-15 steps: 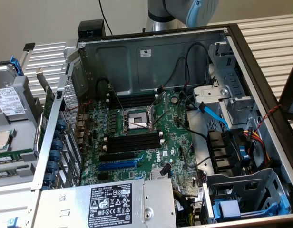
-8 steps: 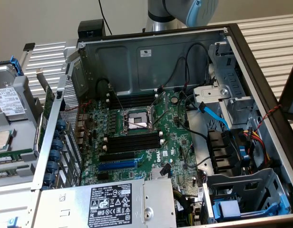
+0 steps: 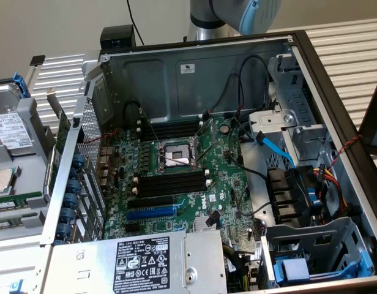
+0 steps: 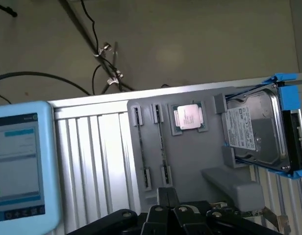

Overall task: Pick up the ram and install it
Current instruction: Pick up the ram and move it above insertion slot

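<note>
Gripper [image 4: 167,196]: fingers together, nothing between them. It hangs above the grey parts tray [image 4: 190,156], so the task's thing is not yet in hand. The robot arm [image 3: 237,15] enters at the top centre of the exterior view.

Ram [image 3: 20,198]: in the tray, at the exterior view's lower left, outside the computer case [image 3: 176,86]. It reads as a thin green strip standing on its long edge. In the wrist view a pair of end clips [image 4: 156,113] appears to hold it upright, beside the processor chip [image 4: 189,117] and near the hard drive [image 4: 254,129]. Judgement: on-edge storage leaves both flat faces free for a pinch and presents the contact edge downward, ready for a slot.

Orientation: the long axis runs roughly left to right in the exterior view, one end toward the case. Which end carries the label cannot be told.

Case: it lies on its side with the panel off, so the motherboard [image 3: 225,177] faces up. The black memory slots [image 3: 170,184] below the processor socket [image 3: 175,156] look empty and run roughly parallel to the stick. The blue expansion slot [image 3: 150,213] lies just below them.
</note>
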`<action>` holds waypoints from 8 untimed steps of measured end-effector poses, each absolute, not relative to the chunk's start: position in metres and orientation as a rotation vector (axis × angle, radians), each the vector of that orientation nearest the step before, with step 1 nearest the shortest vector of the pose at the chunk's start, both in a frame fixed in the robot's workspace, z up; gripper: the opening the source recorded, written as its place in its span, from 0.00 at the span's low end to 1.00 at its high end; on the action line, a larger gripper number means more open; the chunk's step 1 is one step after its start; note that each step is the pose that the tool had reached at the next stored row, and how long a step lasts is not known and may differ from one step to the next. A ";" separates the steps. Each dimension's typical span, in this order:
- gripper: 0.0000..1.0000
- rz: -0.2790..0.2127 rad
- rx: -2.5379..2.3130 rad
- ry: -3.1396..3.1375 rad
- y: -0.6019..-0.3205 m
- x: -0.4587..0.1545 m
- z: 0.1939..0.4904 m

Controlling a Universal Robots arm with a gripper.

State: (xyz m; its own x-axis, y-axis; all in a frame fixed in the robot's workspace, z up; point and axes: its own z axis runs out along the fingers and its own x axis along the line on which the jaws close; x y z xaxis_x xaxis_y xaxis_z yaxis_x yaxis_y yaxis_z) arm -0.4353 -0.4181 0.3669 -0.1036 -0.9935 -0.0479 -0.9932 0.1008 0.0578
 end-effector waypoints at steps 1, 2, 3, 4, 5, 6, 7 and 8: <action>0.11 -0.118 2.122 -2.309 -0.418 -0.435 0.365; 0.11 -0.119 2.142 -2.289 -0.418 -0.435 0.364; 0.11 -0.119 2.163 -2.269 -0.418 -0.435 0.362; 0.11 -0.119 2.183 -2.249 -0.418 -0.435 0.361; 0.11 -0.118 2.201 -2.230 -0.418 -0.435 0.359; 0.11 -0.118 2.221 -2.209 -0.418 -0.435 0.357; 0.11 -0.118 2.233 -2.197 -0.418 -0.436 0.356; 0.11 -0.118 2.237 -2.192 -0.418 -0.437 0.354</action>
